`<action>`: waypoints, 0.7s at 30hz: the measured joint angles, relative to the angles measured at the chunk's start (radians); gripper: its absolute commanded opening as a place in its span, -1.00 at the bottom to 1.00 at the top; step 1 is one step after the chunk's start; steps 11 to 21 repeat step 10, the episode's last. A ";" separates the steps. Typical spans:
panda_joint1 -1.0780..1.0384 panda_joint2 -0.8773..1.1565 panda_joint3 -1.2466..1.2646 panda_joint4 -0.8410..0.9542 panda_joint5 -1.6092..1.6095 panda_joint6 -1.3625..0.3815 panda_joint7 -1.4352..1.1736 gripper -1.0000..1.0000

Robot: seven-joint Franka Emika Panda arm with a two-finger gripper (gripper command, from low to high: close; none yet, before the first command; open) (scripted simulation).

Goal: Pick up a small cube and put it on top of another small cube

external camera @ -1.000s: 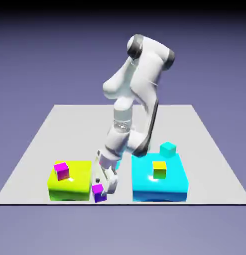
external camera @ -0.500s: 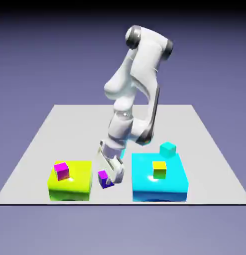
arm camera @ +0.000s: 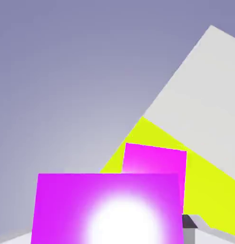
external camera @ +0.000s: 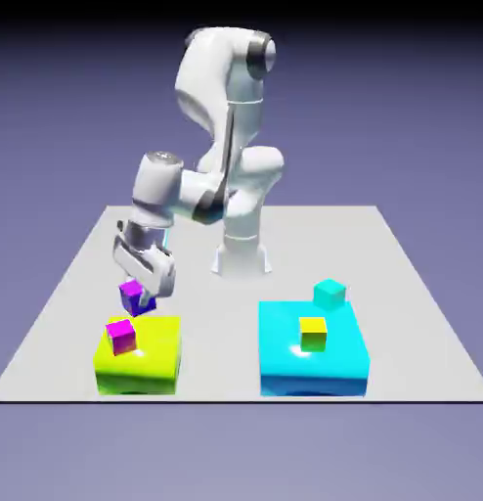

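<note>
The gripper (external camera: 140,290) pinches the violet cube (external camera: 137,299) above the desk (external camera: 67,284), beyond the magenta cube (external camera: 121,338) on the yellow-green block (external camera: 139,370). Approaching too low could knock the magenta cube off; releasing the tilted violet cube off-centre might topple it.

Four small cubes (external camera: 137,299), two large rounded blocks (external camera: 312,364), one robot arm (external camera: 204,196), one tabletop (external camera: 211,338).

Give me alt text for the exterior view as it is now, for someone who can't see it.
A white robot arm's gripper holds a small violet cube above a table; nearby, a magenta cube sits on a yellow-green block. A yellow cube tops a blue block.
</note>
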 measured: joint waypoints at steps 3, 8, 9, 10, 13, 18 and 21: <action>0.007 -0.072 0.035 0.003 0.087 0.059 -0.059 -1.00; -0.084 -0.234 0.106 0.009 0.283 0.191 -0.191 1.00; -0.083 -0.234 0.106 0.009 0.283 0.191 -0.192 1.00; -0.083 -0.234 0.106 0.009 0.283 0.191 -0.192 1.00; -0.083 -0.234 0.106 0.009 0.283 0.191 -0.192 1.00; -0.083 -0.234 0.106 0.009 0.283 0.191 -0.192 1.00; -0.083 -0.234 0.106 0.009 0.283 0.191 -0.192 1.00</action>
